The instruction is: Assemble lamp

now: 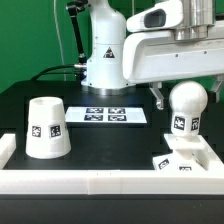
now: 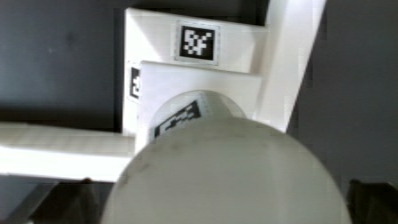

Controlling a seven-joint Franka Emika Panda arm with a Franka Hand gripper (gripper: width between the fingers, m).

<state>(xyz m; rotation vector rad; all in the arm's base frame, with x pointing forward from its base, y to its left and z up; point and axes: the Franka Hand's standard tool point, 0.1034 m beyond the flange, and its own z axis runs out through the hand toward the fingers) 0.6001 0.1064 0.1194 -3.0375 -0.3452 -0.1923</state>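
The round bulb (image 1: 186,104) stands upright on its stem on the small square base (image 1: 186,160) at the exterior view's right. My gripper (image 1: 183,97) is open, with its jaws on either side of the bulb's head; both dark fingers show. In the wrist view the bulb (image 2: 222,160) fills the foreground between the dark fingertips (image 2: 32,205), with the tagged base (image 2: 196,75) behind it. The truncated-cone shade (image 1: 46,128) stands alone at the exterior view's left.
The marker board (image 1: 108,115) lies flat in the middle of the black table. A white rail (image 1: 100,184) runs along the front edge and turns up at both sides. The robot's white pedestal (image 1: 105,60) stands at the back.
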